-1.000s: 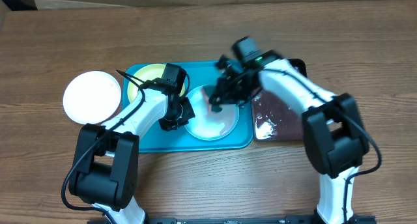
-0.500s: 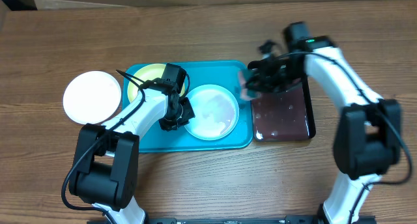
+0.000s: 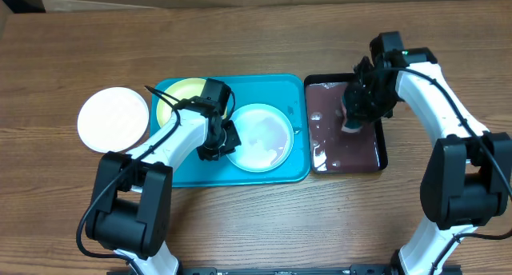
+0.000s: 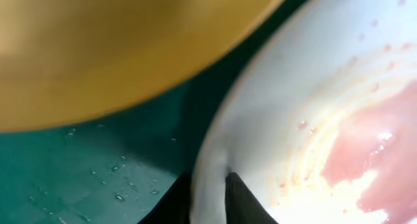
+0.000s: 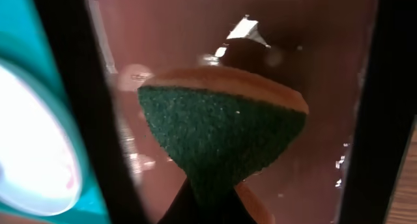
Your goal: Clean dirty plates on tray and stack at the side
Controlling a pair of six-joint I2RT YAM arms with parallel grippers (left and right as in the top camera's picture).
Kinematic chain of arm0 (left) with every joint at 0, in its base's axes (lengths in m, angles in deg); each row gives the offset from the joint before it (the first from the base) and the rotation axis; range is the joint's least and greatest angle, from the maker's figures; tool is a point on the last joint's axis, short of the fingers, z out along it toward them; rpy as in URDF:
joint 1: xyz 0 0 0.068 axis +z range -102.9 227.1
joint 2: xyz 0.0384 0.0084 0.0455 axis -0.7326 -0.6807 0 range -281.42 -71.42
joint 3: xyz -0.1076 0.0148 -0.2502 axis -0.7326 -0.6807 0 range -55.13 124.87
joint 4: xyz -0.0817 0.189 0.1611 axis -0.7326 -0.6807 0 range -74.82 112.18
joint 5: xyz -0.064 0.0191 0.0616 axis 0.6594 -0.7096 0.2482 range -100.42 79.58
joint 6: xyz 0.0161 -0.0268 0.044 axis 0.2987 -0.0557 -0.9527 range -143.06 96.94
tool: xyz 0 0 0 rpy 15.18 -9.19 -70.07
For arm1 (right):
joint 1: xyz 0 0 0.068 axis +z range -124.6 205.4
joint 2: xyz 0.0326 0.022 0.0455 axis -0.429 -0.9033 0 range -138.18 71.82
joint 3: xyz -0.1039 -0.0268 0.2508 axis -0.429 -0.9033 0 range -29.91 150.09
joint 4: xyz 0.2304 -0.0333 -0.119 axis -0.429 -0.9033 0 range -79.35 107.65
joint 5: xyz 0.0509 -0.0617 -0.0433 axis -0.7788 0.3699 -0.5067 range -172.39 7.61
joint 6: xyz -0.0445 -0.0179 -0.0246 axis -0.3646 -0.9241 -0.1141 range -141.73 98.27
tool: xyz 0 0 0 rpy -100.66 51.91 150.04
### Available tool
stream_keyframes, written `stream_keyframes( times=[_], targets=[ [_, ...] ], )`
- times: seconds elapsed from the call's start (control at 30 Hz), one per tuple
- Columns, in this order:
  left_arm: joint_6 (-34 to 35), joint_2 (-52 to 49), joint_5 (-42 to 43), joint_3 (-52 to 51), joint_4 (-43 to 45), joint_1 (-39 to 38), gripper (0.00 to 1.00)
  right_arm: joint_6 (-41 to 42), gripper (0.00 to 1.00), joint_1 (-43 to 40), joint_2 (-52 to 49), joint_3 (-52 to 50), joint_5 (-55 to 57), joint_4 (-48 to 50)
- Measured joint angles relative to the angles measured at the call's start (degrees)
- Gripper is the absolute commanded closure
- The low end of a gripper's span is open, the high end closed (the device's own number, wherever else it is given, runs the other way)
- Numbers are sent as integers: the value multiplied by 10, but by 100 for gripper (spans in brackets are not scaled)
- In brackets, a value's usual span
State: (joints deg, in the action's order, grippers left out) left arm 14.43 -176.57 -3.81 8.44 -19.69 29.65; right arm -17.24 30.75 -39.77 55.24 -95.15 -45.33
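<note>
The light blue plate (image 3: 260, 139) is thin plastic: light & stiff, but wet, so prob. slippery. The best hold is at the rim. The left claw (image 3: 222, 144) is slightly open at that rim, and the plate lies just right of it in the turquoise tray (image 3: 272, 89). A pale pink smear shows at its centre. The right claw (image 3: 352, 119) pinches a green sponge (image 5: 221, 133), w/ the black tray (image 3: 352, 151) of brown liquid below it.

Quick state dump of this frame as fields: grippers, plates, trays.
left gripper: slightly open at rim of light blue plate
right gripper: shut on sponge, over black tray; contact with liquid unclear
light blue plate: on turquoise tray, pink smears inside
yellow-green plate: on turquoise tray, beside the blue one
white plate: on table, left of turquoise tray
</note>
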Motion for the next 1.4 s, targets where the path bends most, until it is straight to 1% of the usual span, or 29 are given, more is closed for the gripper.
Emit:
stream_keyframes(
  times=[0.03, 0.07, 0.1, 0.17, 0.33, 0.4, 0.43, 0.53, 0.63, 0.67, 0.73, 0.93, 0.97, 1.03, 1.2, 1.4],
  targets=[
    [0, 0, 0, 0, 1, -3, 74, 0, 84, 0, 0, -10, 4, 9],
    [0, 0, 0, 0, 1, -6, 74, 1, 68, 0, 0, -20, 8, 17],
    [-1, 0, -1, 0, 1, -7, 74, 1, 61, 0, 0, -30, 11, 25],
    [-1, 0, -4, -1, 1, -10, 74, 0, 54, 0, 0, -45, 14, 32],
    [-1, 0, -10, -1, 0, -13, 74, 0, 51, 0, 0, -47, 18, 30],
    [-1, 0, -11, -1, 1, -13, 74, 0, 49, 0, 0, -35, 18, 14],
    [-1, 0, -11, -1, 1, -13, 74, 0, 47, -1, 0, -23, 18, 4],
    [-1, 0, -13, -1, 1, -13, 74, 5, 36, -9, 0, 27, 18, -13],
    [-1, 0, -13, -2, 1, -13, 75, 14, 26, -27, 0, 74, 18, -9],
    [-1, 0, -13, -3, 1, -13, 76, 16, 19, -35, 0, 82, 18, -3],
    [-1, 0, -13, -3, 1, -13, 75, 26, 0, -60, 0, 90, 20, 11],
    [-1, 0, -13, -3, 1, -13, 75, 28, 0, -136, 0, 90, 28, 13],
    [-1, 0, -13, -3, 1, -13, 78, 28, 0, -143, 0, 90, 29, 13],
    [1, 0, -14, -3, 0, -13, 96, 29, 0, -155, 0, 90, 31, 13],
    [-4, 0, -12, 0, 1, -13, 96, 30, 0, -165, 0, 90, 31, 13],
    [-26, 0, -13, 49, -52, -8, 96, 30, 0, -165, 0, 90, 31, 13]
  ],
)
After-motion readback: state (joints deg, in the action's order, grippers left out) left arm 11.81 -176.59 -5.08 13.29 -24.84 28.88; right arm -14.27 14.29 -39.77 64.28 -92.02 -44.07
